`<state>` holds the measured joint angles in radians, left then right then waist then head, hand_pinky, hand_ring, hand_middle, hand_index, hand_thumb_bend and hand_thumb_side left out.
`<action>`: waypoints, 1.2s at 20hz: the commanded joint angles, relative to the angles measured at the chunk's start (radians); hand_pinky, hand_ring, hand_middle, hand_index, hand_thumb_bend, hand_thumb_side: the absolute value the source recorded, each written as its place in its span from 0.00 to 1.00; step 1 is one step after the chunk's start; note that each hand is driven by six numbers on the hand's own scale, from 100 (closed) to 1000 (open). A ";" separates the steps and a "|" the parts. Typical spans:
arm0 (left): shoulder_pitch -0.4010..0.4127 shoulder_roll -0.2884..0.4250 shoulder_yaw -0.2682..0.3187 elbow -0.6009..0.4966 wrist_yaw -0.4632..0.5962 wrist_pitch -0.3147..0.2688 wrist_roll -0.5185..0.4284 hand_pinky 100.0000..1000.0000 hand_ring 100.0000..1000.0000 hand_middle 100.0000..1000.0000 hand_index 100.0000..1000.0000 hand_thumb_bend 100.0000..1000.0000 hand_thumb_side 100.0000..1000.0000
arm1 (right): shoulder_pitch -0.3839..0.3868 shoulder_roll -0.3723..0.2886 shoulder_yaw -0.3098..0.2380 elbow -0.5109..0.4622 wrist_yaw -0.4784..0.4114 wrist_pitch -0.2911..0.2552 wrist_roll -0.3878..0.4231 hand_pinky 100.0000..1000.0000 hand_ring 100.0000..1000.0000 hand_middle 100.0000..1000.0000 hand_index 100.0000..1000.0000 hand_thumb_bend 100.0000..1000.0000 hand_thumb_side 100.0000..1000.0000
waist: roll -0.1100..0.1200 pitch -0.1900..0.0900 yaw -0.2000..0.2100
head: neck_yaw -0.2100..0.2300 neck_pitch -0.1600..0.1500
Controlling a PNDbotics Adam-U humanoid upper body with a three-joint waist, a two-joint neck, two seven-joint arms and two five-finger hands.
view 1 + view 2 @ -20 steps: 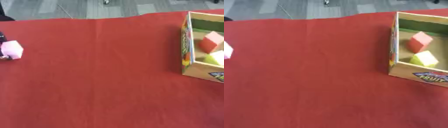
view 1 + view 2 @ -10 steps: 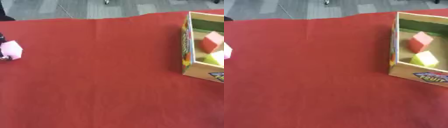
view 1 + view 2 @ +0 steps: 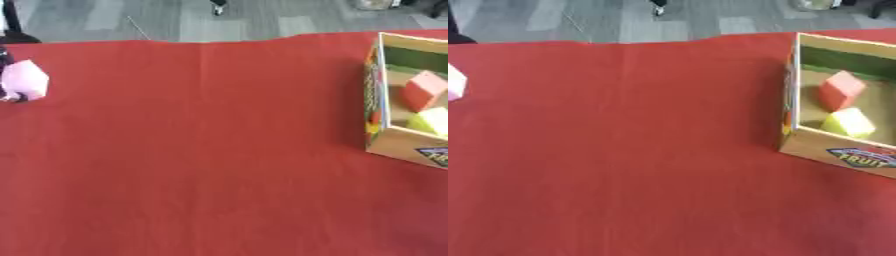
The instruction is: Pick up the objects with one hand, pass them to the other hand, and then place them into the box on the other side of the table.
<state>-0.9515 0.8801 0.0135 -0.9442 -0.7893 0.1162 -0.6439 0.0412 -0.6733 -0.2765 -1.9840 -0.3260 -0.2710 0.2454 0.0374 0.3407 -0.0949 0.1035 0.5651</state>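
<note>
A pink block [image 3: 24, 80] shows at the far left edge of the red table, cut off further in the right eye view. Only dark fingers of my left hand [image 3: 10, 96] show, just below and above the block, curled against it. At the right side stands the open cardboard box [image 3: 791, 117] with a printed fruit label. Inside it lie a red block [image 3: 840, 90] and a yellow block [image 3: 849, 122]. My right hand appears in no view.
The red cloth [image 3: 210, 150] covers the whole table between the block and the box. Beyond the far edge is grey floor [image 3: 175, 17] with a dark foot of some furniture.
The pink block, with the left hand's fingers at it, sits slightly higher in the picture than before. The box and its blocks have not moved.
</note>
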 commanded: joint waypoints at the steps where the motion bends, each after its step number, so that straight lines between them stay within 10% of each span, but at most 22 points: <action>1: 0.001 0.053 -0.009 -0.064 0.061 -0.019 0.015 0.64 0.59 0.44 0.41 0.13 0.00 | 0.007 -0.051 -0.016 -0.016 -0.026 -0.006 -0.001 0.97 1.00 0.83 0.97 0.00 0.40 | -0.002 -0.034 0.010 | -0.016 0.017; 24: 0.259 -0.084 -0.079 -0.551 0.480 0.107 0.350 0.61 0.55 0.42 0.40 0.00 0.00 | -0.011 -0.138 -0.013 -0.016 -0.132 -0.050 0.003 0.97 1.00 0.83 0.96 0.00 0.41 | -0.022 -0.094 0.056 | -0.148 0.076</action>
<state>-0.6818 0.7860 -0.0700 -1.4682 -0.3195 0.2157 -0.3146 0.0373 -0.7669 -0.2812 -1.9840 -0.4480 -0.3132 0.2480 0.0175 0.2698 -0.0401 -0.0379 0.6394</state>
